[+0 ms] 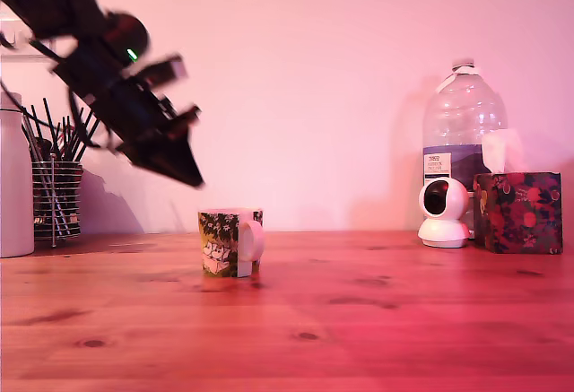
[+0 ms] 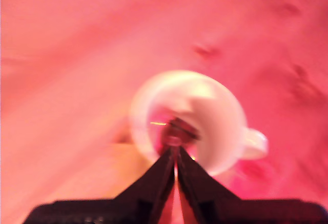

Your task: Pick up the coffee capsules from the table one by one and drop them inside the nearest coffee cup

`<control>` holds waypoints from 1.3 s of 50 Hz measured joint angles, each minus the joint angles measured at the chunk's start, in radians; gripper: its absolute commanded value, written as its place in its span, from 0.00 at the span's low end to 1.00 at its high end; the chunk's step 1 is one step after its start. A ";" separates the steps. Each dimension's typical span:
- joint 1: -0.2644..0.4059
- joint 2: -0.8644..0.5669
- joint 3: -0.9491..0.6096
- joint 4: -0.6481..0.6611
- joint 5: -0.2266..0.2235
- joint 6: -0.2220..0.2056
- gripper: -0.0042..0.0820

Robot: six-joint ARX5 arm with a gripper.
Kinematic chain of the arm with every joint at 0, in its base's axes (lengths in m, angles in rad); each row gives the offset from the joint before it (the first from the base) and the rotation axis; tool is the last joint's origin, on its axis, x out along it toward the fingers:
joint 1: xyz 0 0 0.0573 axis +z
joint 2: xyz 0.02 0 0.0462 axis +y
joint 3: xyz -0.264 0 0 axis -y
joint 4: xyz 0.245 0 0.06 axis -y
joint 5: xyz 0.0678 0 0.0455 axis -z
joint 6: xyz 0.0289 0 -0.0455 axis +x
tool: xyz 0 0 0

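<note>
The coffee cup (image 1: pixel 230 242) stands on the wooden tabletop (image 1: pixel 359 320), its white handle toward the exterior camera. The tool (image 1: pixel 190 177) hangs tilted above the cup's rim, toward the exterior view's left. In the blurred wrist view its fingers (image 2: pixel 154 175) are almost closed, and a dark capsule (image 2: pixel 177 130) is seen at their tips over the cup's white inside; it is not held.

The wooden table (image 1: pixel 377 338) carries the coffee cup (image 1: pixel 230 241), camera (image 1: pixel 443 213), tissue box (image 1: pixel 517 213), bottle (image 1: pixel 462 127).
</note>
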 measured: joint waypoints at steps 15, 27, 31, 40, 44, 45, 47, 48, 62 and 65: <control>0.045 -0.262 -0.259 0.142 -0.051 -0.054 0.03; 0.050 -0.437 -0.483 0.225 -0.119 -0.111 0.03; 0.050 -0.505 -0.545 0.240 -0.140 -0.131 0.03; 0.050 -0.683 -0.670 0.270 -0.169 -0.153 0.03; 0.050 -0.761 -0.721 0.274 -0.178 -0.157 0.03; 0.050 -0.779 -0.731 0.275 -0.182 -0.157 0.03; 0.050 -0.813 -0.756 0.275 -0.186 -0.159 0.03; 0.050 -0.830 -0.768 0.275 -0.188 -0.159 0.03; 0.050 -1.079 -0.869 0.237 -0.213 -0.210 0.03; 0.050 -1.127 -0.869 0.212 -0.224 -0.211 0.03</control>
